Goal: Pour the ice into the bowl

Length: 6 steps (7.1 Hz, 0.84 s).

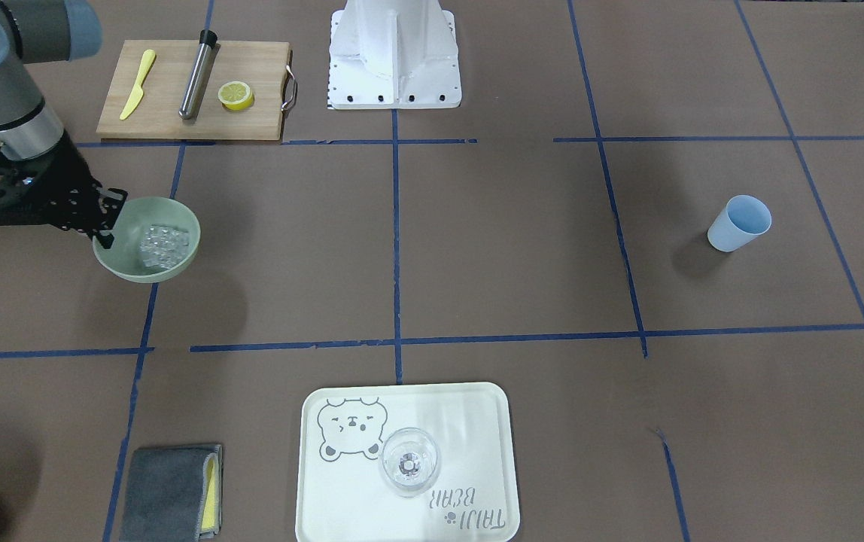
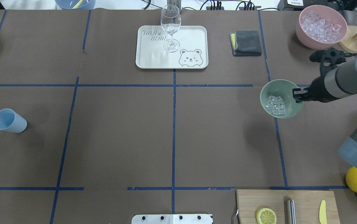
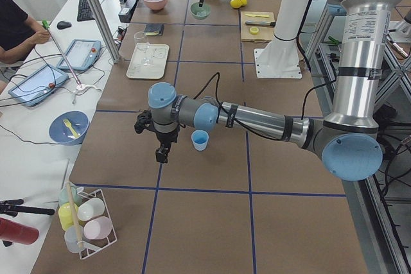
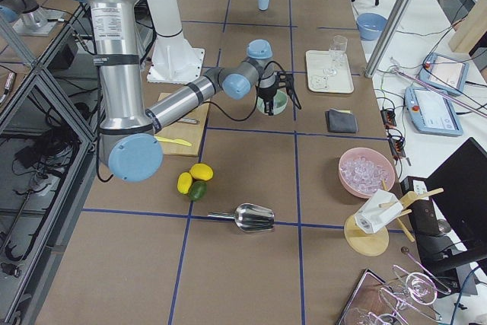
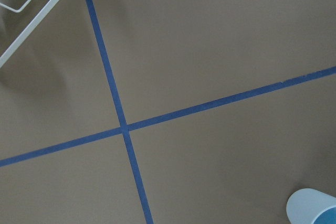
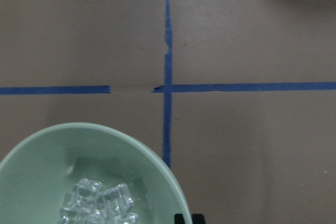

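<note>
1. The ice (image 1: 163, 245) lay as a small heap of clear cubes inside the bowl (image 1: 147, 272). As I judged it, the pouring itself was done. No loose cubes showed on the table (image 1: 477, 248) around the bowl.
2. The bowl did not seem to rest on the table. In both the front-facing and the overhead views its shadow fell apart from it, which I read as the bowl being held in the air.
3. The right gripper (image 1: 106, 220) was clamped on the bowl's rim, on the side towards its own arm. Which finger stood inside the wall could not be told (the right wrist view caught only a dark fingertip at its bottom edge, just beside the rim).
4. Relative to that gripper, the ice sat low in the bowl, just past the fingertips and a little towards the far wall. It was near the fingers but not touching them.
5. What was left, by my judgement, was to set the bowl down level and let go of the rim. A tilt on the way down could spill the cubes.
6. The pink tub (image 2: 303, 34), heaped with more clear pieces, stood farther out on the same side of the table, apart from the bowl.
7. The left gripper (image 3: 163, 152) hung over the table just beside the blue cup (image 3: 200, 140), well apart from the bowl. Whether it was open or closed could not be told.
</note>
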Motion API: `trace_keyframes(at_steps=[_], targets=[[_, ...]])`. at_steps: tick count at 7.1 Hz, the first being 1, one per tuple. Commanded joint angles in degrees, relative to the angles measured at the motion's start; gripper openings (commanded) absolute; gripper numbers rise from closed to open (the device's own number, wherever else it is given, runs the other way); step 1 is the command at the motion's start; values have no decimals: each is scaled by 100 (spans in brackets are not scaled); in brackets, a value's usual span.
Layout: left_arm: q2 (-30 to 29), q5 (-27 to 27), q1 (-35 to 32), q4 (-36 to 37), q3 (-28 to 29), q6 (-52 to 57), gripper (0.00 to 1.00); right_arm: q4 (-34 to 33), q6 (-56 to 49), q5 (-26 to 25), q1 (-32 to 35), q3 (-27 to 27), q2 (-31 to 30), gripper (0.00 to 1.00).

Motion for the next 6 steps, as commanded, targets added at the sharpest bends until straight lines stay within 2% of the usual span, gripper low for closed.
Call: trace_keyframes(at_steps=[1,3,5,6], targets=[[44,-37,-24,-6,12,-3,100,636,-248,426,246,-522,-751,0],[44,-37,-24,-6,12,-3,100,619,-283,508,325,-752,-796,0],[44,-37,-24,-6,12,-3,100,628,-449,526,570,-762,-971,0],[44,-37,-15,-6,12,-3,100,584,-485,526,597,-832,-981,39]])
